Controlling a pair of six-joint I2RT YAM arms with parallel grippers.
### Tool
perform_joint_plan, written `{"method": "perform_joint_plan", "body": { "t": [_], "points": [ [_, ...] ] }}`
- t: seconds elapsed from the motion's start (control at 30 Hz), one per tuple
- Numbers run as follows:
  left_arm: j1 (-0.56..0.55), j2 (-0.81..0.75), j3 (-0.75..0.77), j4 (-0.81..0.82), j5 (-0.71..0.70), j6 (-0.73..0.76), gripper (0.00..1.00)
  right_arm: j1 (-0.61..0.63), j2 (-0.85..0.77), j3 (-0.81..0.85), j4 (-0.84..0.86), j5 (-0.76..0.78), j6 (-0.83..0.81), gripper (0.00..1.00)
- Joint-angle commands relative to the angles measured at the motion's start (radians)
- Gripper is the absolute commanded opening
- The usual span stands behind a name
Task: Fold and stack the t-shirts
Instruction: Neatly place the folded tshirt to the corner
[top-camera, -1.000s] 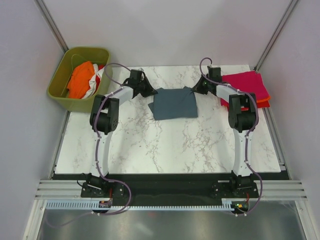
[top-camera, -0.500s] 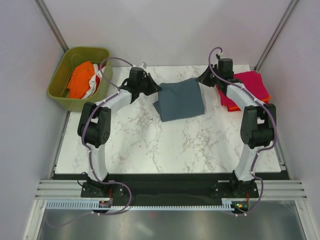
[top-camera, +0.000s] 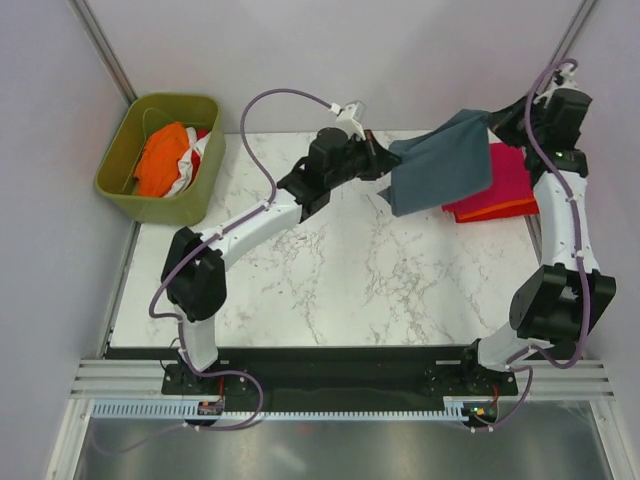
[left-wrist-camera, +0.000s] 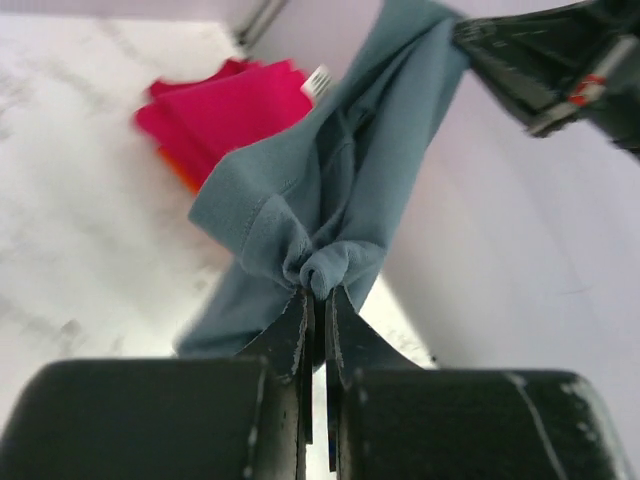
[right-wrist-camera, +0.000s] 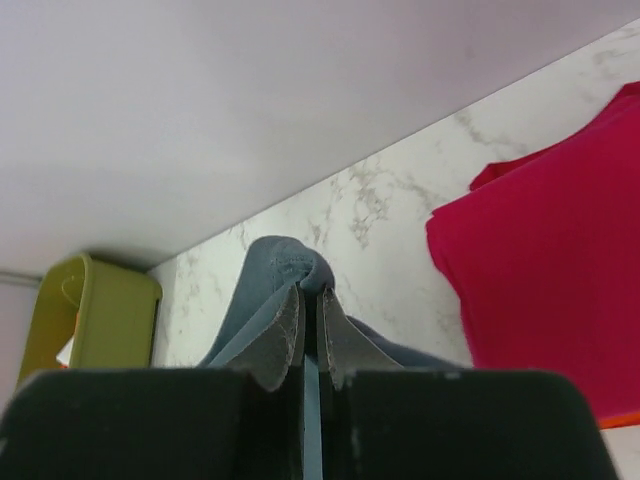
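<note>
Above the far right part of the surface (top-camera: 330, 290), the slate blue-grey t-shirt (top-camera: 440, 162) is held clear of the marble, stretched between both arms and hanging partly over the magenta-pink t-shirt (top-camera: 512, 175), which lies folded on an orange-red t-shirt (top-camera: 500, 212) at the far right edge. The left pincer (left-wrist-camera: 318, 300) is closed down narrow on a bunched left corner of the cloth, and the right pincer (right-wrist-camera: 312, 300) is pinched shut on the opposite corner. Several faults are to be guarded against. Only a small gather of fabric is caught in each pincer, so a corner may be pulled free if the arms are drawn further apart or moved at unequal rates; the fold would then be lost as the cloth drops. The lower edge hangs loose and unsupported, and it may be dragged across the magenta-pink t-shirt during lowering, by which the stack beneath could be rucked or pushed toward the right edge. If the cloth is released off-centre, an overhanging, lopsided stack is to be expected. The right corner appears to be held higher than the left, so one side would land first and the layers could slide open. Contact between the right arm and the nearby wall (top-camera: 622, 180) should also be considered. An orange t-shirt (top-camera: 160, 160) and a white/red t-shirt (top-camera: 197, 150) lie in the olive-green bin (top-camera: 118, 150) at the far left, not yet folded.
</note>
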Motion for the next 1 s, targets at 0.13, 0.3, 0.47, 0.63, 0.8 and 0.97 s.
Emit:
{"method": "perform_joint_plan", "body": {
  "t": [0.13, 0.3, 0.47, 0.63, 0.8, 0.97],
  "points": [
    [-0.152, 0.254, 0.450, 0.103, -0.029, 0.021, 0.02, -0.258, -0.014, 0.110, -0.040, -0.097, 0.070, 0.00],
    [-0.177, 0.548, 0.752, 0.134, -0.014, -0.083, 0.02, -0.342, 0.054, 0.153, -0.042, -0.107, 0.079, 0.00],
    [-0.177, 0.692, 0.799, 0.312, -0.086, -0.212, 0.02, -0.356, 0.171, 0.231, -0.039, -0.107, 0.085, 0.00],
    [-0.172, 0.786, 0.844, 0.396, -0.205, -0.254, 0.02, -0.356, 0.283, 0.274, 0.026, -0.133, 0.127, 0.00],
    [-0.147, 0.886, 0.987, 0.387, -0.259, -0.260, 0.02, -0.355, 0.375, 0.305, 0.047, -0.137, 0.131, 0.00],
    [-0.147, 0.819, 0.925, 0.424, -0.207, -0.242, 0.02, -0.355, 0.349, 0.290, 0.047, -0.159, 0.093, 0.00]
  ]
}}
